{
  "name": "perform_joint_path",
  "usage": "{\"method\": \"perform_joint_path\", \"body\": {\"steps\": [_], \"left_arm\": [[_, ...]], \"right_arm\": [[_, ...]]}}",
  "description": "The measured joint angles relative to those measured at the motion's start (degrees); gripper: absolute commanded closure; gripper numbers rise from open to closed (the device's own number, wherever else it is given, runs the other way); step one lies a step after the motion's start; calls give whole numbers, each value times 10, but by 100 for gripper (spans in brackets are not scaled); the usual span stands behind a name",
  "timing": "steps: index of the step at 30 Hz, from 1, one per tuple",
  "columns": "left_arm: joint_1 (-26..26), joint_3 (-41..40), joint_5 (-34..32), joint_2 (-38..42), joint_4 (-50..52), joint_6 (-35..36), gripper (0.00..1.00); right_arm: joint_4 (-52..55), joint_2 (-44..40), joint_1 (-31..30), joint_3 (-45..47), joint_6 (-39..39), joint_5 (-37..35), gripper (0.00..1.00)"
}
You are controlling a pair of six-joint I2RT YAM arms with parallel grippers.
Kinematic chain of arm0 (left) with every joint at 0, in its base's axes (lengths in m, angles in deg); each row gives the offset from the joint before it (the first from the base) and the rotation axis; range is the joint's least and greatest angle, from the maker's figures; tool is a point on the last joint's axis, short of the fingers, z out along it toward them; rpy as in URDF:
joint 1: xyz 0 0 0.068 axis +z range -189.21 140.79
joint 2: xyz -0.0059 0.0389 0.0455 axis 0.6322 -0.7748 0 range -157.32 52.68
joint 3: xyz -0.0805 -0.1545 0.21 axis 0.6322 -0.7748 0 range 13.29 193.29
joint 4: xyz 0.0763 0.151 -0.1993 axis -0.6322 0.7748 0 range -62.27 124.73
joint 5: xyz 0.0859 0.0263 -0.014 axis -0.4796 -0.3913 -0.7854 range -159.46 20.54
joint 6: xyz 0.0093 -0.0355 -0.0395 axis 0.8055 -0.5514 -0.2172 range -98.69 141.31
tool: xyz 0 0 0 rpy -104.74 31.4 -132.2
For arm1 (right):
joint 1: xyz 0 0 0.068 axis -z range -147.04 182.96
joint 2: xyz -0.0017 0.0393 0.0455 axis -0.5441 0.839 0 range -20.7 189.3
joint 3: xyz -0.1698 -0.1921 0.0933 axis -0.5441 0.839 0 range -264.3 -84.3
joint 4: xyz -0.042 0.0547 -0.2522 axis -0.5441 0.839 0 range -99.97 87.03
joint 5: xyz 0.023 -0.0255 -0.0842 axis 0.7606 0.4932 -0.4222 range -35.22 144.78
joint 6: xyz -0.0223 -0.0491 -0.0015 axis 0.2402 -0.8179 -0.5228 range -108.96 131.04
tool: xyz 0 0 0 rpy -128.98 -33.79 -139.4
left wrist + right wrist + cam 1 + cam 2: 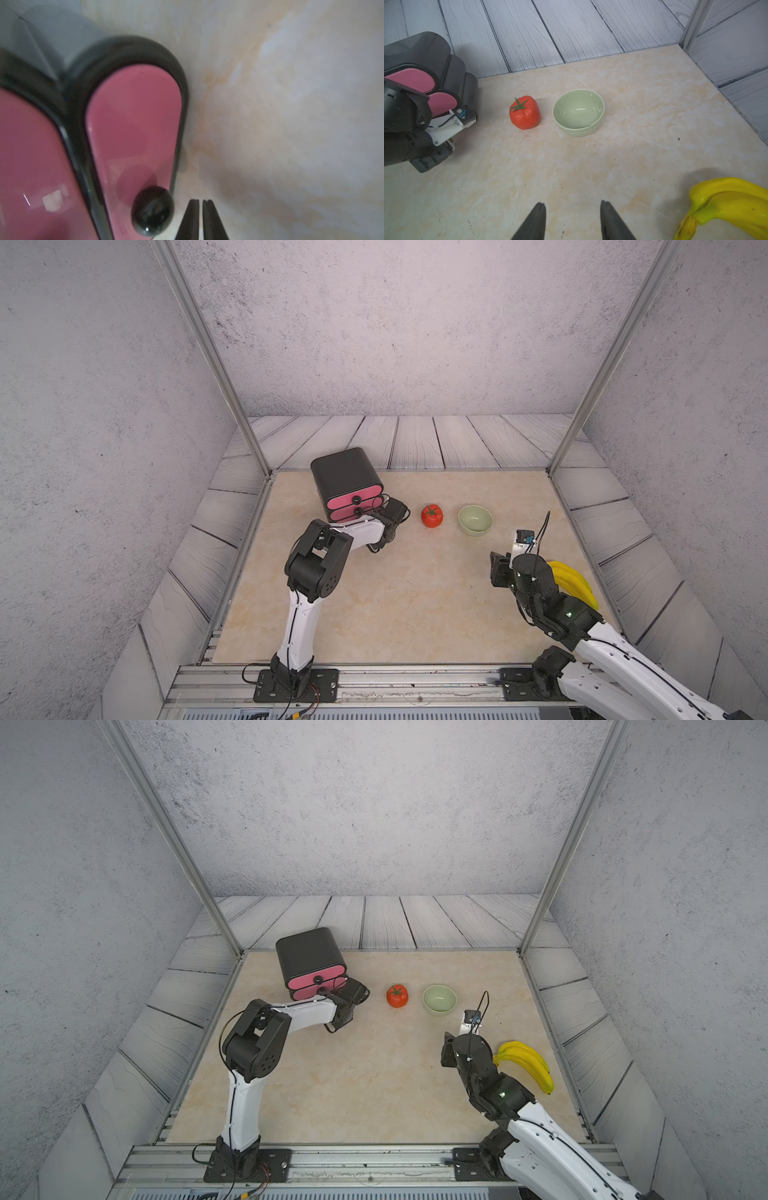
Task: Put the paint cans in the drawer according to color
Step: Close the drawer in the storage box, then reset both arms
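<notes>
The drawer (345,475) chest is the leftmost thing, black and rounded with pink fronts, and it stands right in front of my left hand (199,220), its fronts turned toward me; every front I can see sits flush in the case. My left hand is pressed narrow, the two fingers (190,222) nearly meeting with only a sliver between them, and it holds nothing. The tips sit low, close to the table (374,593), just beside the round black knob (152,211) of the lowest front rather than around it; whether they graze the knob, I cannot tell. From above, my own wrist hides those fingertips, so only the wrist camera shows them. To the right of that hand, near it, the red tomato (432,516) with its green stem sits on the table, and just beyond it stands the pale green bowl (473,532), upright and apart from the tomato. Both lie ahead of my right hand (572,203) and off to its left, well away from the fingertips. My right hand is held partly wide, fingers (537,220) apart with only bare tabletop between them. Close by on its right side lies a bunch of yellow bananas (528,1056), stem end nearest my wrist, not touching the fingers.
</notes>
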Motion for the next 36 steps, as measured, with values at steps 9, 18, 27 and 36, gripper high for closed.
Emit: {"method": "perform_joint_path", "body": {"steps": [9,18,27,36], "left_arm": [[13,23,-14,-25,12,-2,80],[14,23,-21,-24,7,-1,75],[-45,-80,41,122,16,-44,41],[-94,-280,123,532,-12,-270,2]], "right_arm": [[11,0,0,-2,0,0,53],[15,-1,0,-2,-7,0,53],[23,-39,0,-3,-39,-12,38],[-86,-93,18,48,-95,-88,1]]}}
